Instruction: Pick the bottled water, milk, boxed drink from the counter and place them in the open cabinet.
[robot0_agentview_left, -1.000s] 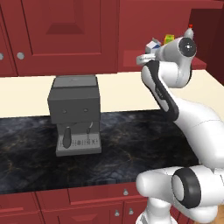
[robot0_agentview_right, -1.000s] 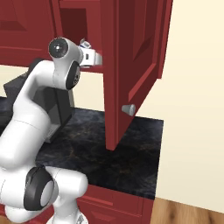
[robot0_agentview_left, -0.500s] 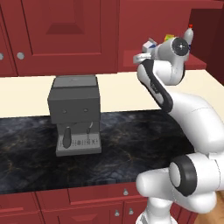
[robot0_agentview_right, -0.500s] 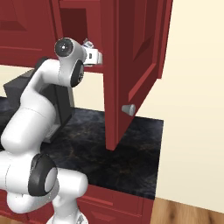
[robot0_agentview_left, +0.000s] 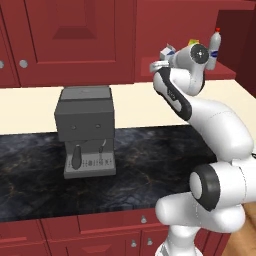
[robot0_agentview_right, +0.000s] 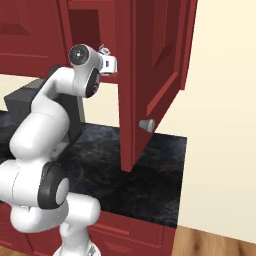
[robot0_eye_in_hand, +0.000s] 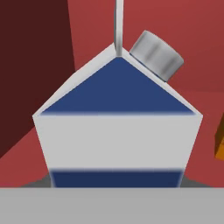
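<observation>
The milk (robot0_eye_in_hand: 117, 131) is sitting right in front of the gripper (robot0_agentview_left: 165, 56), up at the open cabinet (robot0_agentview_left: 227, 45), its grey cap pointing up and to the right. The jaws are probably gripping it, though the fingers are hidden, so I cannot tell. The bottle (robot0_agentview_left: 215, 49) is standing on the shelf, the boxed drink (robot0_agentview_left: 193, 41) peeking from behind the wrist. A grey coffee machine (robot0_agentview_left: 86, 131) is sitting on the counter (robot0_agentview_left: 150, 165) below.
</observation>
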